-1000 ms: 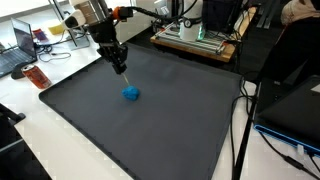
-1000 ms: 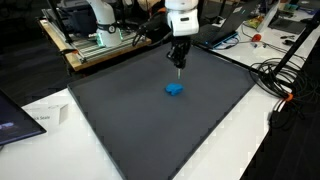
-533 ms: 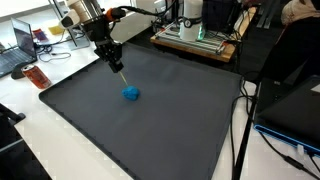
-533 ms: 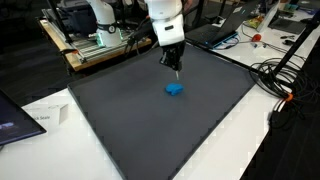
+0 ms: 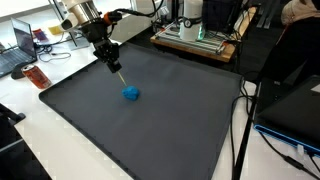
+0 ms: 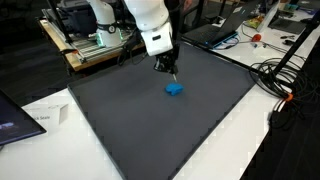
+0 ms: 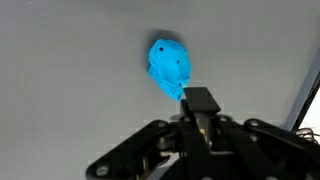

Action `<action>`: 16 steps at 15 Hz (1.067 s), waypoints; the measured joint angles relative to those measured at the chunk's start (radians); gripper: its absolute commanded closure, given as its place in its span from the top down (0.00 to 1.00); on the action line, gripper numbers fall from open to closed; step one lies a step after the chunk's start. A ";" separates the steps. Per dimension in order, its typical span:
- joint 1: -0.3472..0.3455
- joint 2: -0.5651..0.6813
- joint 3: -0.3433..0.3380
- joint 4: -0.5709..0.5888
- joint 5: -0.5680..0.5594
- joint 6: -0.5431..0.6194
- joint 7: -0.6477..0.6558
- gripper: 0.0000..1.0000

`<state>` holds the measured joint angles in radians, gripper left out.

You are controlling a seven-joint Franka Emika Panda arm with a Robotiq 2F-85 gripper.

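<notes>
The end effector [image 5: 118, 70] hangs closed around a thin stick, just beside and above the small blue lump [image 5: 131, 94], which lies mid-way across the dark mat [image 5: 160, 130] on the desk. It looks like an approach; any grasp calls for opening first.

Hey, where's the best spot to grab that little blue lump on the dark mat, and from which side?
Probably from straight above, across the narrow middle of the blue lump. It lies low on the mat, longer one way than the other, with no handle. The gripper is shut around a thin stick, so the jaws would need opening first.
</notes>
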<state>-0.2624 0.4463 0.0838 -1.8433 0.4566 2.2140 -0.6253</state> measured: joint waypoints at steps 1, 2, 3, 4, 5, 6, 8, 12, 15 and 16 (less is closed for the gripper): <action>0.000 0.000 0.000 0.000 0.001 0.000 0.000 0.12; 0.000 0.000 0.000 0.000 0.002 0.000 0.000 0.12; 0.000 0.000 0.000 0.000 0.002 0.000 0.000 0.12; 0.000 0.000 0.000 0.000 0.002 0.000 0.000 0.12; 0.000 0.000 0.000 0.000 0.002 0.000 0.000 0.03; 0.000 0.000 0.000 0.000 0.002 0.000 0.000 0.03; 0.001 0.001 -0.001 0.001 0.002 -0.004 0.000 0.03; -0.020 0.018 -0.003 0.023 0.016 -0.075 -0.015 0.03; -0.057 0.041 -0.006 0.057 0.051 -0.144 -0.047 0.03; -0.071 0.051 -0.006 0.072 0.065 -0.174 -0.062 0.03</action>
<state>-0.3332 0.4969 0.0775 -1.7708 0.5219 2.0396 -0.6870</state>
